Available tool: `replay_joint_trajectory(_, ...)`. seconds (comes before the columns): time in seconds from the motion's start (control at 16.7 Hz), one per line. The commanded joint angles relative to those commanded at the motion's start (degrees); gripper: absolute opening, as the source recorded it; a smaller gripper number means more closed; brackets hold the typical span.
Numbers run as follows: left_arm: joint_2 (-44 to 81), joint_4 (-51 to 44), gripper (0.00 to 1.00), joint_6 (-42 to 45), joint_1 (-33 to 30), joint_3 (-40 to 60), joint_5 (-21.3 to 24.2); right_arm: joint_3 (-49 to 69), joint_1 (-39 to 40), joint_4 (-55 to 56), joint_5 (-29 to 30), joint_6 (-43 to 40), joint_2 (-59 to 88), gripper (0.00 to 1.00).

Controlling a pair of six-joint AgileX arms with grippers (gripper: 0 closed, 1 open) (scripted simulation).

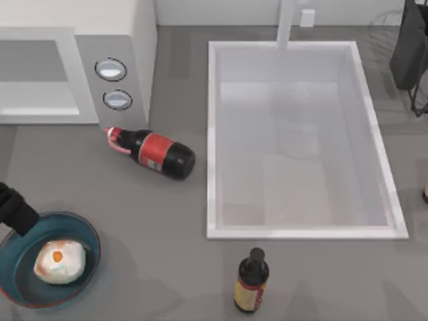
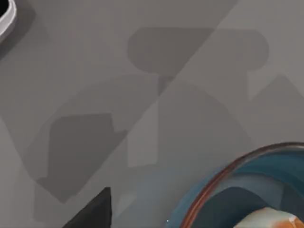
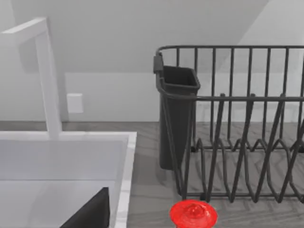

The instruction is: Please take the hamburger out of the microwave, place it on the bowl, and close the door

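The hamburger (image 1: 60,261) lies inside the bowl (image 1: 85,231) at the near left corner of the bench (image 1: 134,214) in the top view, cream surface up with its orange spot showing. The left end effector (image 1: 15,208) sits at the left edge, just over the bowl's far-left rim; whether its fingers are wide or narrow cannot be told. The microwave (image 1: 130,40) stands at the far left, two round dials facing the front on its grey panel. The door (image 1: 37,77) lies flat in line with the panel, window and white frame visible. A cola bottle (image 1: 154,152) lies on its side just in front of the microwave, red cap toward the panel. A white sink (image 1: 214,134) occupies the centre-right of the bench, with a tap (image 1: 286,23) at its far edge. A dark sauce bottle (image 1: 252,281) stands upright near the front edge, just in front of the sink. A dark rack (image 1: 409,47) sits at the far right corner.

Left wrist view: the bowl's reddish rim curves across one corner above bare grey bench; a part of the hamburger lies within it.

Right wrist view: the sink edge, the tap, the wire rack with its dark cutlery cup (image 3: 176,114), and a red cap (image 3: 194,213) on the bench beside the rack
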Motion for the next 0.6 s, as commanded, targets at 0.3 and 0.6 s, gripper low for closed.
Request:
replay_joint_trajectory(0.3,-26.3,17.5,1.00,31.8,5.6,-12.8,8.1,0.0,0.0,0.0,0.0,0.0,0.0,1.00)
replay_joint_trajectory(0.6,-43.2,29.0,1.00,49.9,8.5,-20.8,12.9,0.0,0.0,0.0,0.0,0.0,0.0,1.00)
